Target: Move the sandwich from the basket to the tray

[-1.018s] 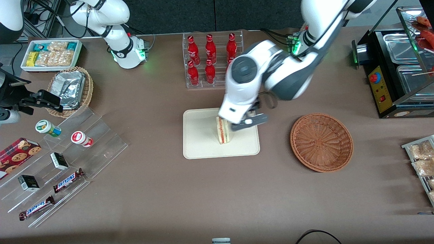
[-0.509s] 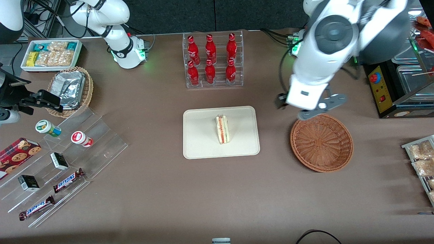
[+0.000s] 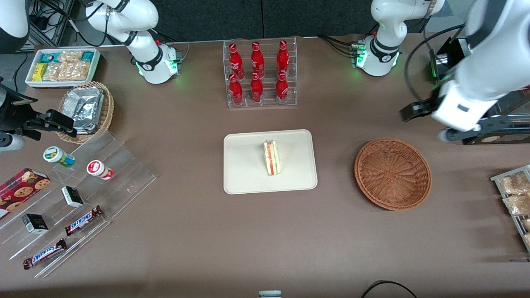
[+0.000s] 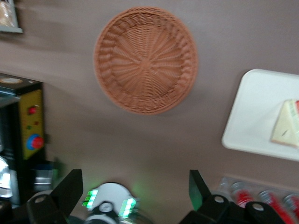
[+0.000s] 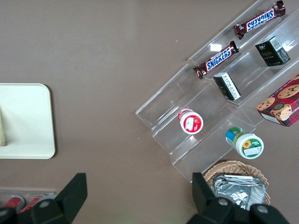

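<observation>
Front view: your sandwich (image 3: 271,157) sits on the cream tray (image 3: 244,165), standing on edge with the red and green filling stripe facing up, roughly mid-tray, touching nothing else. The wicker basket (image 3: 392,174) is beside the tray toward the working arm's end of the table, nothing in it. Your left gripper (image 3: 445,124) hangs above the table near the black food warmer (image 3: 482,89), farther from the camera than the basket and well apart from the tray; it holds nothing. The rack of red cola bottles (image 3: 258,74) stands farther from the camera than the tray. Toward the parked arm's end you have a tan basket with a foil packet (image 3: 85,109), a white bin of snack packets (image 3: 62,66), and a clear stepped display (image 3: 78,194) carrying Snickers bars (image 3: 83,220), small cups and a cookie box (image 3: 20,191).

Left wrist view: you look straight down on the basket (image 4: 145,59), bare weave, nothing inside. The tray (image 4: 254,116) shows at the edge with the sandwich (image 4: 286,129) lying on it. Both fingers (image 4: 67,191) are spread wide apart with only tabletop and the arm's base between them.

Right wrist view: you get two rounded corners of the tray (image 5: 28,121), the stepped display (image 5: 210,116) with two Snickers bars (image 5: 217,58), a red-lidded cup (image 5: 190,122) and a green-lidded cup (image 5: 245,142), plus the foil packet in its tan basket (image 5: 238,182).
</observation>
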Action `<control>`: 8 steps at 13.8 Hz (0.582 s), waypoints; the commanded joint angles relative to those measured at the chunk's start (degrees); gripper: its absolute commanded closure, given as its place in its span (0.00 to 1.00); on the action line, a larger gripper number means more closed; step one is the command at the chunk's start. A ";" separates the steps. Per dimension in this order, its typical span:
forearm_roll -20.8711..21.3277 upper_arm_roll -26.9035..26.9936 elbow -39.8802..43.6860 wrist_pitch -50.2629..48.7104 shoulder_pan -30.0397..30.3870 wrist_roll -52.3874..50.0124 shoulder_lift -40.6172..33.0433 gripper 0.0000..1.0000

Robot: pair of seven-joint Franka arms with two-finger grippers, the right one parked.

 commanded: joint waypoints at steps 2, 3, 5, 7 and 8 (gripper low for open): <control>-2.08 11.44 -2.56 -3.81 -3.09 16.75 -5.04 0.00; -2.08 13.63 -3.61 -3.91 -3.96 19.32 -6.17 0.00; -1.90 17.42 -5.37 -4.69 -6.15 22.49 -8.37 0.00; -1.82 19.54 -6.25 -4.87 -7.48 22.51 -10.39 0.00; -1.64 19.46 -6.08 -4.87 -7.75 21.46 -10.23 0.00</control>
